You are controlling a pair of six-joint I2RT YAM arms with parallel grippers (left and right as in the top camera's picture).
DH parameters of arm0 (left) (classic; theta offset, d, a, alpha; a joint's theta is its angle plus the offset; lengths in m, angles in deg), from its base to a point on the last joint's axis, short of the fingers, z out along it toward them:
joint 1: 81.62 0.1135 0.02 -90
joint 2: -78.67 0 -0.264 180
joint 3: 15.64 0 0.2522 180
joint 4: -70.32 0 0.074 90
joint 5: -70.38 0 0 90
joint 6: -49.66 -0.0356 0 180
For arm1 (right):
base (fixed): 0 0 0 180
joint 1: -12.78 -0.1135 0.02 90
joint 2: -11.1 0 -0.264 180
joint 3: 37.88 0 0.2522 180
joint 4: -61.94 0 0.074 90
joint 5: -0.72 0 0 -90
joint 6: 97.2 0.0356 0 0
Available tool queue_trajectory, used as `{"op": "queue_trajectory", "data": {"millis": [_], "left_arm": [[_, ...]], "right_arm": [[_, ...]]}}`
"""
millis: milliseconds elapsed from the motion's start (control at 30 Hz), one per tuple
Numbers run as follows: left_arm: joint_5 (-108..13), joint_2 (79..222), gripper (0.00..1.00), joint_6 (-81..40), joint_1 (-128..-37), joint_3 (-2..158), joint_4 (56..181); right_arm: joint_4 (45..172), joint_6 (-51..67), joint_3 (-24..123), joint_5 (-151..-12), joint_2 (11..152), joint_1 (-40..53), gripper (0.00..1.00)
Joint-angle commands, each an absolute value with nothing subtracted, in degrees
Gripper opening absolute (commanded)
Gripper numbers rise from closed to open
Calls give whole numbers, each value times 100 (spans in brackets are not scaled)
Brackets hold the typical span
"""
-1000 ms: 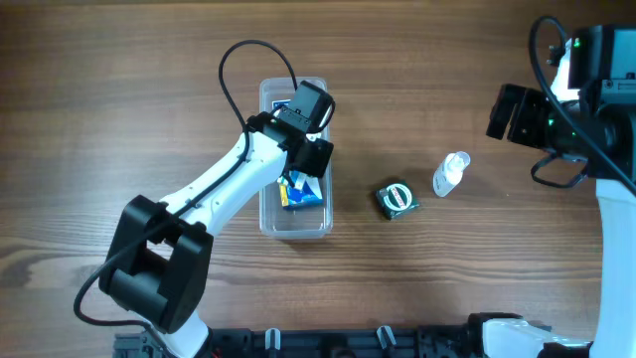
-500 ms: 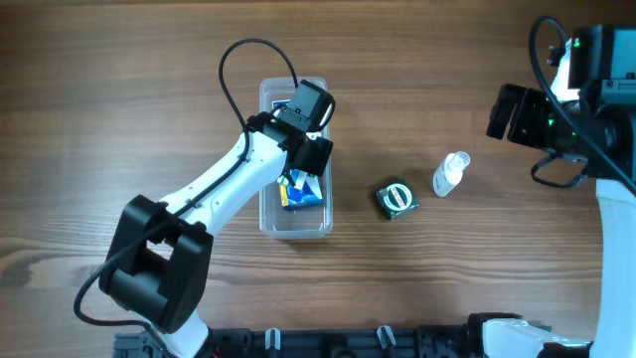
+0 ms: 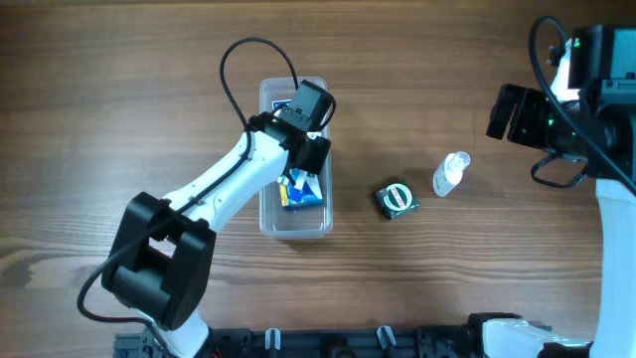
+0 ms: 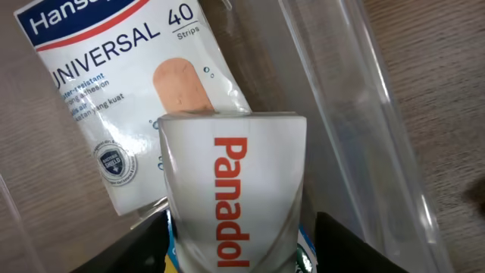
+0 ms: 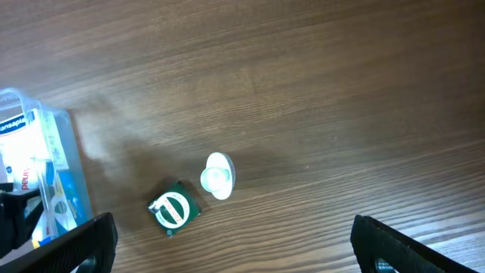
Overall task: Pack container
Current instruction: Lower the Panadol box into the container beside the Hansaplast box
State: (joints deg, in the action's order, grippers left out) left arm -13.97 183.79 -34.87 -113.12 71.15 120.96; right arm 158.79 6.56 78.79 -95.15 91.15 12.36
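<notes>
Container [image 3: 295, 227] sits on the wooden table [image 3: 119, 99] left of centre, long axis running near-to-far, and it's partly packed: a blue box [image 3: 301, 192] shows toward its near end in the overhead. The L wrist cam shows a flat plaster pack [image 4: 114, 98] on the bottom w/ a white Panadol box [image 4: 231, 197] on top of it, inside the clear wall. L gripper [image 3: 310, 157] is down in the tub's mid section. Its jaws stand partway open, one each side of the Panadol box, but the contact pts are cut off at the frame's bottom edge, so can't tell whether they pinch the box or just flank it. R gripper [image 3: 515, 111] hangs at far right, well apart from everything, jaws spread wide w/ nothing btwn them. Not yet in the tub: a green packet [image 3: 397, 199] w/ a round white logo, right of the container, and a small white bottle [image 3: 450, 174] standing upright, further right again. So I'd put progress a bit past halfway, approx three items in and two loose on the table; there may be more under the L arm, which hides the tub's middle from above. What's left, as I read it: settle the Panadol box, then bring in the packet and bottle, prob the R arm's job since they lie on its side. No lid in view, so no saying if closing is part of it
</notes>
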Motion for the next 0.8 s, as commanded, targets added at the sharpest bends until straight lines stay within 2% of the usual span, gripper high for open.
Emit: {"op": "queue_trajectory", "data": {"millis": [0, 300, 367, 467, 767], "left_arm": [[-1308, 18466, 58, -3563, -11321, 7126, 12050], [-1310, 18619, 57, -3541, -11321, 7126, 12050], [-1308, 18713, 53, -3541, -11321, 7126, 12037], [-1308, 18757, 50, -3541, -11321, 7126, 12028], [-1179, 18755, 52, -2855, -11321, 7126, 11924]], "right_arm": [[15868, 632, 7925, -9616, 9157, 1253, 100], [15868, 632, 7925, -9616, 9157, 1253, 100], [15868, 632, 7925, -9616, 9157, 1253, 100], [15868, 632, 7925, -9616, 9157, 1253, 100], [15868, 632, 7925, -9616, 9157, 1253, 100]]}}
